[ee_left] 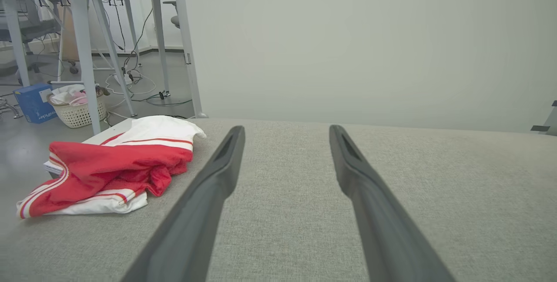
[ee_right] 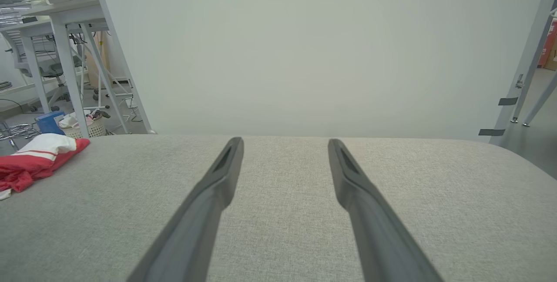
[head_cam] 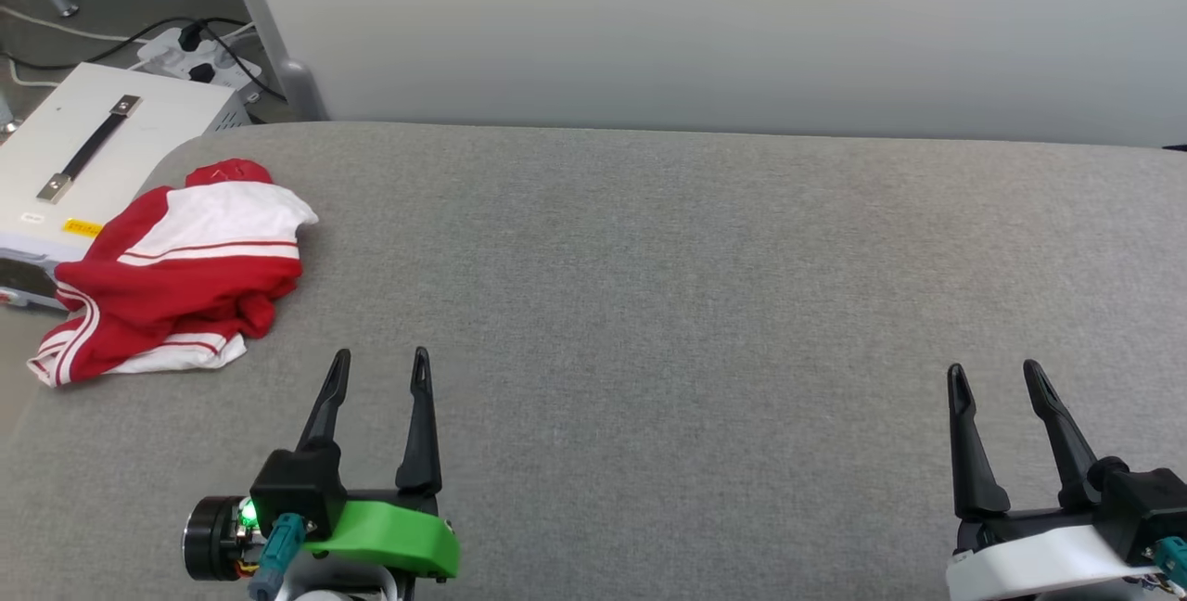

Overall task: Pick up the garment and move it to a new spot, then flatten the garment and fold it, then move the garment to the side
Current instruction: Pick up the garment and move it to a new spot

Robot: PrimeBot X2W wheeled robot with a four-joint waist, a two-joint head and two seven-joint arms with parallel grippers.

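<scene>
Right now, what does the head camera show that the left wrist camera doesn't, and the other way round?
Head view: the right pincer, open, the green base behind the left pincer, and the black handle on a white case.
Left wrist view: a white basket and a blue box farther back.
Both: the crumpled red and white shirt at the left edge of the grey surface, and the open left pincer, apart from the shirt.

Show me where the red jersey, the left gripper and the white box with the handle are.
garment (head_cam: 176, 290), head view, crumpled red middle.
left gripper (head_cam: 381, 355), head view, midway between its open fingertips.
white box (head_cam: 158, 142), head view, bare lid beside its handle.
</scene>
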